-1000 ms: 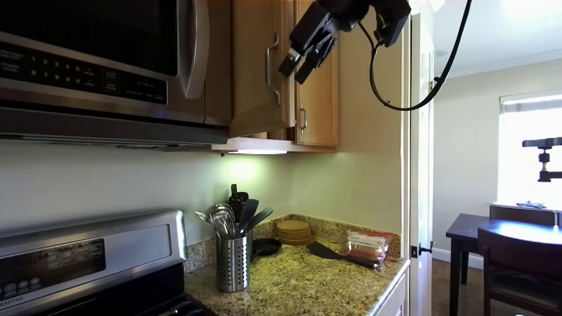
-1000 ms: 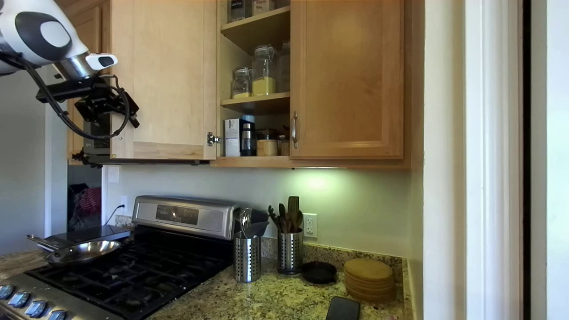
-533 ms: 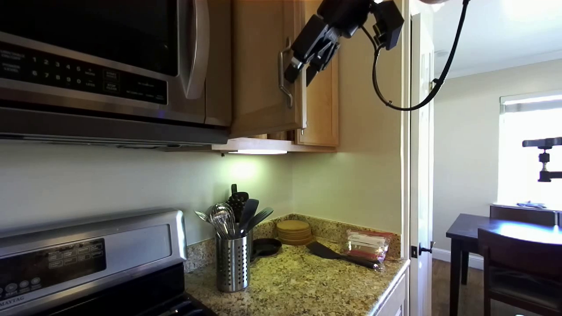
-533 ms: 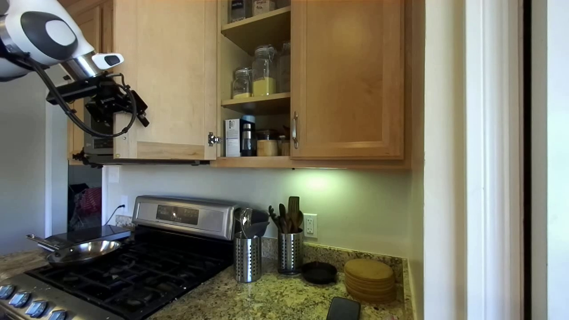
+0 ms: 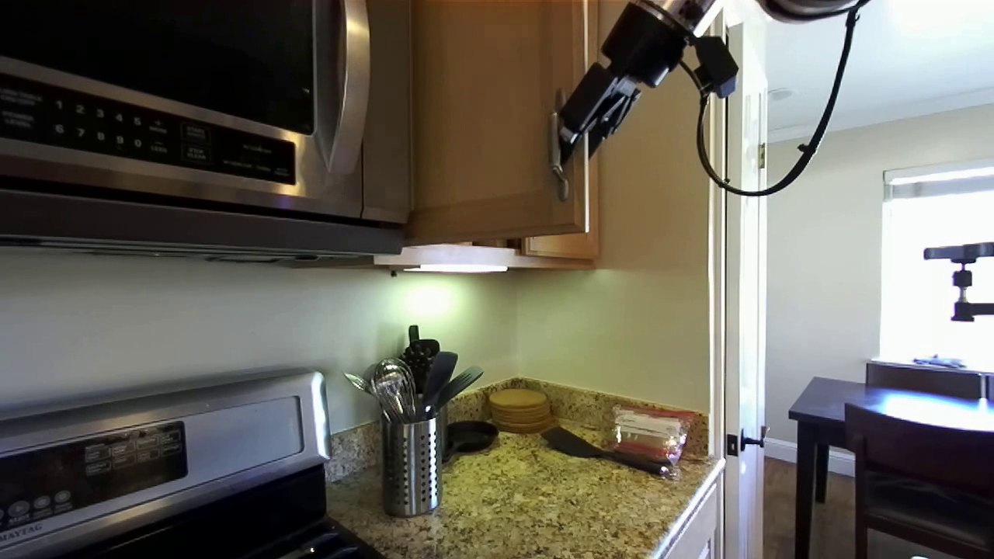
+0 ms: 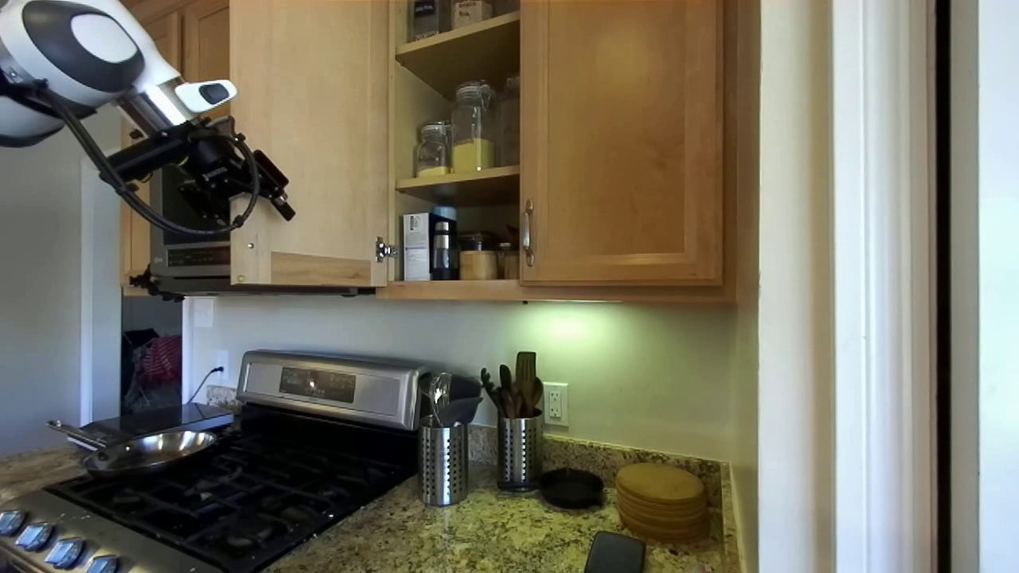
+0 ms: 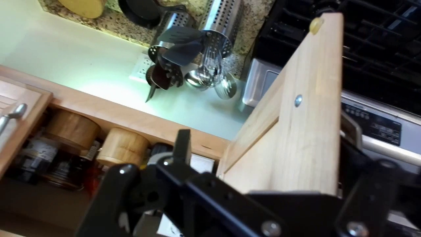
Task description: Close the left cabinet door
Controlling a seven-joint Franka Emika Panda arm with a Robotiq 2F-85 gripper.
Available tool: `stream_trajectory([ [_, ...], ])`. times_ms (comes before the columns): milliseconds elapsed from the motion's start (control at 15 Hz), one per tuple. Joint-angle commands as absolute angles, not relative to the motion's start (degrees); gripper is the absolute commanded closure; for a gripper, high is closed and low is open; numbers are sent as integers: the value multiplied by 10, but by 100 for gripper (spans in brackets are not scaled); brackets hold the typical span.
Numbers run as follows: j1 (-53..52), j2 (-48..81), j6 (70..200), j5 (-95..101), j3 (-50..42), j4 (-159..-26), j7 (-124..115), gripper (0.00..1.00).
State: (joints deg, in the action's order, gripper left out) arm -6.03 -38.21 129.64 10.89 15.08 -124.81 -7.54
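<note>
The left cabinet door (image 6: 314,143) stands swung out left of the shelves (image 6: 458,181) in an exterior view; the hand (image 5: 581,146), fingers (image 7: 183,144) parted, straddles its free edge by the handle (image 5: 555,147). Swinging it closed seems the step; next likely calls for an arc rightward about the hinge (image 6: 384,249). The door's top is cut off, finger contact unclear.

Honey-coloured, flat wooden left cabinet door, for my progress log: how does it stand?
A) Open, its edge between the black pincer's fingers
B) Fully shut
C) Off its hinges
A: the wrist view shows the left cabinet door standing between the spread black fingers.
</note>
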Motion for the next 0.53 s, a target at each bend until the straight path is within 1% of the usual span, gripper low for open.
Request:
stream_trajectory([
  [0,-99,-387,1274,68,76,-1255,24,0],
  [200,-145,-406,1235,-10,-7,-1250,159,0],
  [467,-160,-422,1124,-68,-89,-1206,293,0],
])
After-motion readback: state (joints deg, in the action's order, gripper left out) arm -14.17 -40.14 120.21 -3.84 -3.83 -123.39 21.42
